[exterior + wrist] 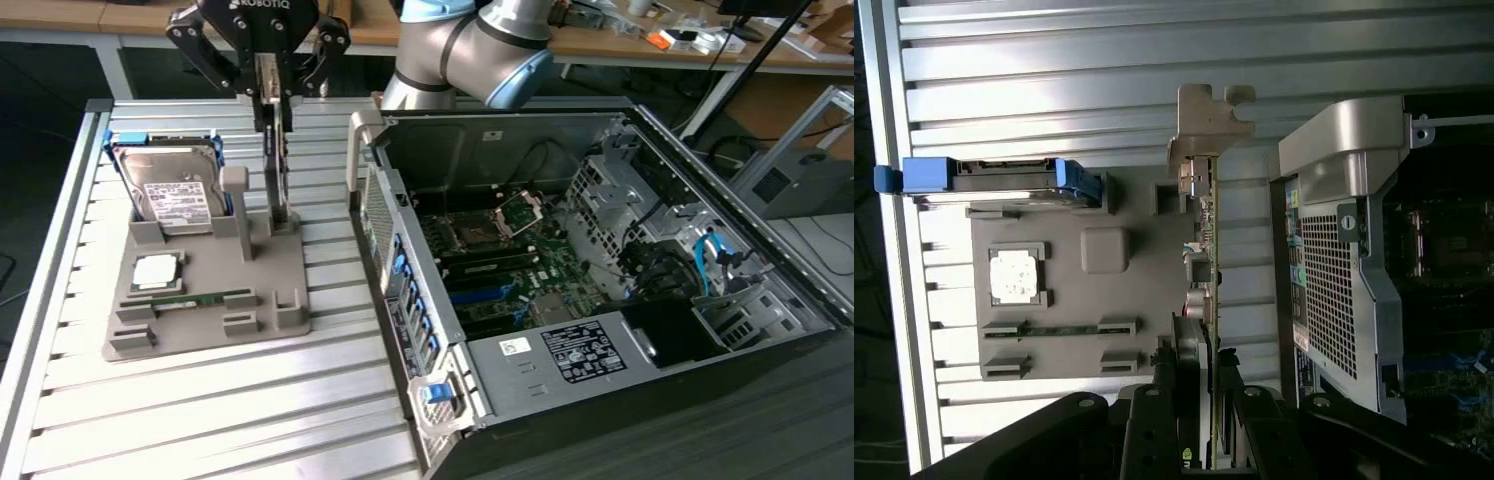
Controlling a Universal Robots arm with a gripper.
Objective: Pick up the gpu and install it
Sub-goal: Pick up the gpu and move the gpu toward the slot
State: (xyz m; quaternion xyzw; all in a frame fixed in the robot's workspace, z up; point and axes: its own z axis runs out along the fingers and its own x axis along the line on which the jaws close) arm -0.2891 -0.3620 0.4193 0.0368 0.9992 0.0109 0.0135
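hand (pixel 1201 362) clamped on upright gpu (pixel 1205 240) at grey holder (pixel 1144 290), beside open computer case (pixel 1334 290)

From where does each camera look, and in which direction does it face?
Exterior view: off the arm, raised, facing down at the grey holder and open computer case; arm and tool show.
Wrist view: on the wrist, facing straight down along the tool closed on the upright gpu.
Shared: gpu, holder, case.

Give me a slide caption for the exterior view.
Gripper shut on the upright gpu at the grey parts holder, beside the open computer case.
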